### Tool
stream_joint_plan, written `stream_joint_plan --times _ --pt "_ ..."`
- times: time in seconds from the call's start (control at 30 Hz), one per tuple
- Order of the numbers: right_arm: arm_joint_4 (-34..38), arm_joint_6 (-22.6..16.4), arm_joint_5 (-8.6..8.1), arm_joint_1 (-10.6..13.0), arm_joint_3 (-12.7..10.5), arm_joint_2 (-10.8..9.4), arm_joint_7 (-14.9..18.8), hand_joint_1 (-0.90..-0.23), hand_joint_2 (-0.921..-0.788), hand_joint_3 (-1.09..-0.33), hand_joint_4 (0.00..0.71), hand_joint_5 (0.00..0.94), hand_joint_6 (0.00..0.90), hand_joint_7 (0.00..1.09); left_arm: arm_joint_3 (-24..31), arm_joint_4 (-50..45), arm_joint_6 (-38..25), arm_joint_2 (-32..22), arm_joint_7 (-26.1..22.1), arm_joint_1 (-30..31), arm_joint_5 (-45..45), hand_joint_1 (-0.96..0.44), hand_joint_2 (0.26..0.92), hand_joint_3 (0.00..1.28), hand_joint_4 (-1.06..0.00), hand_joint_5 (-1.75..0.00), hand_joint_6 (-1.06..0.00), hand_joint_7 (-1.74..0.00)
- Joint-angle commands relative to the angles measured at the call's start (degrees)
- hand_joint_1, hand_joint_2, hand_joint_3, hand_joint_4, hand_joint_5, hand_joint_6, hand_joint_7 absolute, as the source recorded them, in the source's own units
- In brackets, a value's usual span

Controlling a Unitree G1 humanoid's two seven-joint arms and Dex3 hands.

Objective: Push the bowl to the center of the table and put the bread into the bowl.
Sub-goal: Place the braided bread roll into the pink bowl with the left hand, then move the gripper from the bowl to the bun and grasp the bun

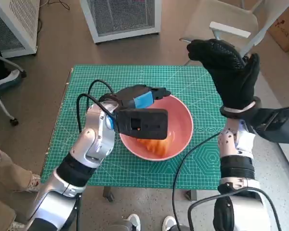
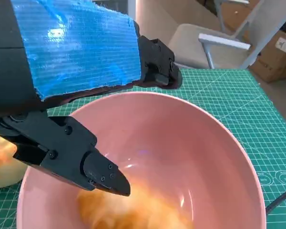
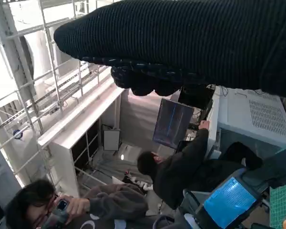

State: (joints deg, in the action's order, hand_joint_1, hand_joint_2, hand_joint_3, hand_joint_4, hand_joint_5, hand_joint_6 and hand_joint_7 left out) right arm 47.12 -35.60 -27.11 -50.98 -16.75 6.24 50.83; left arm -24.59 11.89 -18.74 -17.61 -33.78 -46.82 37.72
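The left hand (image 2: 76, 90) hung over the pink bowl (image 2: 214, 157), fingers (image 2: 97, 171) apart and holding nothing. Blurred orange bread (image 2: 133, 210) lay inside the bowl. The bowl stood on the green mat (image 2: 238, 95).

Bowl (image 1: 183, 126) mid-table (image 1: 86, 96), bread (image 1: 156, 144) inside it, left hand (image 1: 137, 98) over its rim, right hand (image 1: 229, 70) raised beside the table

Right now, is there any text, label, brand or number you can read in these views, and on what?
Cardboard box: dark print, too small and blurred to read.
Green cutting mat: small white grid marks and circles, too small to read.
Blue screen: lit, nothing legible.
Pink bowl, left hand, right hand: no text seen.
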Motion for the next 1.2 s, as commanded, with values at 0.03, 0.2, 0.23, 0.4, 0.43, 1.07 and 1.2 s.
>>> stream_joint_plan --times 0.03,0.2,0.23,0.4,0.43,1.07,1.2 --pt "-0.49 1.01 -0.12 0.88 0.3 -0.41 -0.3 -0.638 -0.921 -0.681 0.228 0.001 0.031 0.57 0.31 -2.32 1.61 -1.44 1.11 1.13 -0.09 -0.39 0.781 0.0 0.0 0.0 -0.17 -0.06" --pt "-0.15 0.91 0.01 0.71 0.34 -0.35 -0.09 -0.638 -0.921 -0.679 0.228 0.0 0.029 0.58 0.73 -4.34 1.6 -2.32 0.84 1.58 -0.24 -0.4 0.779 0.0 0.0 0.0 -0.17 -0.05" --pt "-0.14 0.91 0.02 0.7 0.35 -0.35 -0.1 -0.638 -0.921 -0.679 0.228 0.0 0.029 0.58 0.74 -4.45 1.61 -2.37 0.84 1.62 -0.26 -0.4 0.779 0.0 0.0 0.0 -0.17 -0.05" --pt "0.09 0.83 0.04 0.55 0.38 -0.26 0.04 -0.638 -0.921 -0.679 0.228 0.0 0.028 0.58 1.23 -5.75 1.78 -3.07 0.78 1.89 -0.68 -0.4 0.779 0.0 0.0 0.0 -0.17 -0.05" --pt "0.16 0.82 0.11 0.48 0.42 -0.26 0.02 -0.638 -0.921 -0.679 0.228 0.0 0.028 0.58 1.48 -6.4 1.96 -3.5 0.76 2.1 -0.76 -0.4 0.779 0.0 0.0 0.0 -0.17 -0.05" --pt "0.27 0.95 0.09 0.32 0.83 -0.49 -0.26 -0.637 -0.921 -0.68 0.238 0.005 0.023 0.58 5.3 -16.06 1.13 -7.83 -1.54 5.0 -1.99 -0.43 0.778 0.0 0.0 0.0 -0.17 -0.04" --pt "0.14 0.87 0.1 0.41 0.9 -0.53 -0.33 -0.637 -0.921 -0.68 0.238 0.005 0.023 0.58 9.4 -21.02 0.32 -10.59 -3.03 6.71 -4.16 -0.42 0.779 0.0 0.0 0.0 -0.17 -0.04"
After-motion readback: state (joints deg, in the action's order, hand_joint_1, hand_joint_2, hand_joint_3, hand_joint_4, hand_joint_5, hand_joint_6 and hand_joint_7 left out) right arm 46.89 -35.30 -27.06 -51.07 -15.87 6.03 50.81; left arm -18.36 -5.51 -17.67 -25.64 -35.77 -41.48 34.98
